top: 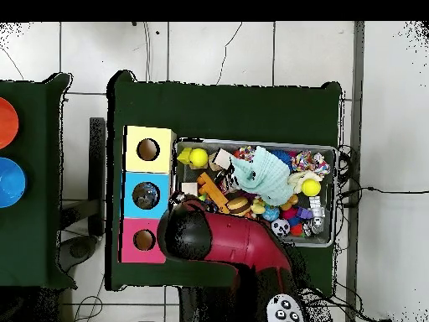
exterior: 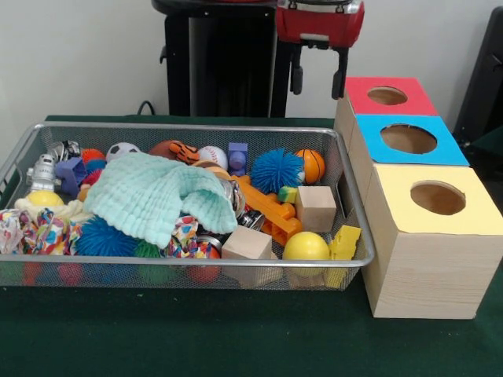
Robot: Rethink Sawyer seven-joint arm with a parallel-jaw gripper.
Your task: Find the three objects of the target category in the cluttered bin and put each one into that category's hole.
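Observation:
The wire mesh bin [exterior: 236, 265] sits on the green table, full of toys, and also shows in the overhead view [top: 251, 142]. No clear or whitish plastic wrapper shows in either view. A mint-green knitted cloth [exterior: 153, 196] covers the bin's middle. The red-topped box's hole [exterior: 387, 96] is at the far right, behind the bin's corner; it also shows in the overhead view [top: 144, 240]. My gripper [exterior: 318, 77] hangs open and empty above the bin's far right corner, just left of that box. In the overhead view my arm [top: 226, 243] hides the gripper.
A blue-topped box [exterior: 440, 149] and a yellow-topped box [exterior: 479, 216] stand in a row in front of the red one. The bin holds a blue spiky ball [exterior: 277, 169], wooden blocks [exterior: 316, 208], a yellow ball [exterior: 306, 247] and an orange toy [exterior: 271, 208].

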